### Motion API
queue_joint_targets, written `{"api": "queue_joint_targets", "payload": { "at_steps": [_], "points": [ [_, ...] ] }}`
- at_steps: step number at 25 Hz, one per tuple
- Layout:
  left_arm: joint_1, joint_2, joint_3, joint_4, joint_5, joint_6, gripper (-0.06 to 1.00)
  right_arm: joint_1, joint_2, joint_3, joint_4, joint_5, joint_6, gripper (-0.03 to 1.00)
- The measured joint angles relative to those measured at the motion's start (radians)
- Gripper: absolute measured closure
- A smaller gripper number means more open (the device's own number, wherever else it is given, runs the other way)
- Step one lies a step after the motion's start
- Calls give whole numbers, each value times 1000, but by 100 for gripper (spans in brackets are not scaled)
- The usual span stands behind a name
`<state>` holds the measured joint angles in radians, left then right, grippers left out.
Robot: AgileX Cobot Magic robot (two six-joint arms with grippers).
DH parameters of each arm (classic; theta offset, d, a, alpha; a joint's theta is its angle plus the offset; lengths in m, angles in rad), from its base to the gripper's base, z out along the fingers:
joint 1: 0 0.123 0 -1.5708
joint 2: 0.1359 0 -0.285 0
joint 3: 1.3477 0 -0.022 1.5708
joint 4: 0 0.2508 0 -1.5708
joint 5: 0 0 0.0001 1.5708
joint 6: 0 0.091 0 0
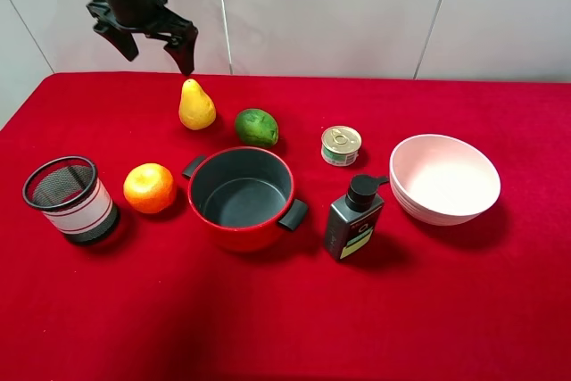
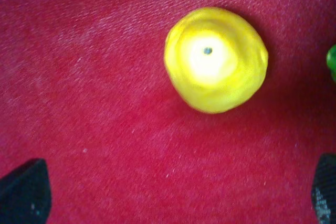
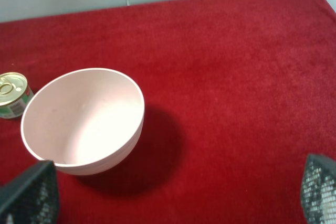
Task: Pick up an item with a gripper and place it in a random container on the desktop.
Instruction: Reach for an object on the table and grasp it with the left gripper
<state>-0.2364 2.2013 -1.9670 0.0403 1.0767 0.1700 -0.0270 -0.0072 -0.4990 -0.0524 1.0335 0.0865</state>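
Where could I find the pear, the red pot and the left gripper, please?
pear point(image 1: 196, 108), exterior high view, middle of its body.
red pot point(image 1: 239, 236), exterior high view, front outer wall.
left gripper point(image 1: 159, 62), exterior high view, midway between its fingers.

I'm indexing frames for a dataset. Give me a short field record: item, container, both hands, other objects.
item: yellow pear, upright on the red cloth, not gripped
container: red pot, empty, nearer the camera than the pear
left hand: open, raised above the pear
right hand: open, raised near the pink bowl
other objects: green fruit, orange, mesh cup, tin can, pump bottle
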Motion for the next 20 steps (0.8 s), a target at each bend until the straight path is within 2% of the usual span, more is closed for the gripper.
{"api": "queue_joint_targets", "payload": {
  "at_steps": [6,20],
  "points": [
    [-7,89,-62,-13,-6,0,-4,0,0,0,0,0,0,28],
    [-7,214,-117,-40,-74,0,-4,0,0,0,0,0,0,28]
  ]
}}
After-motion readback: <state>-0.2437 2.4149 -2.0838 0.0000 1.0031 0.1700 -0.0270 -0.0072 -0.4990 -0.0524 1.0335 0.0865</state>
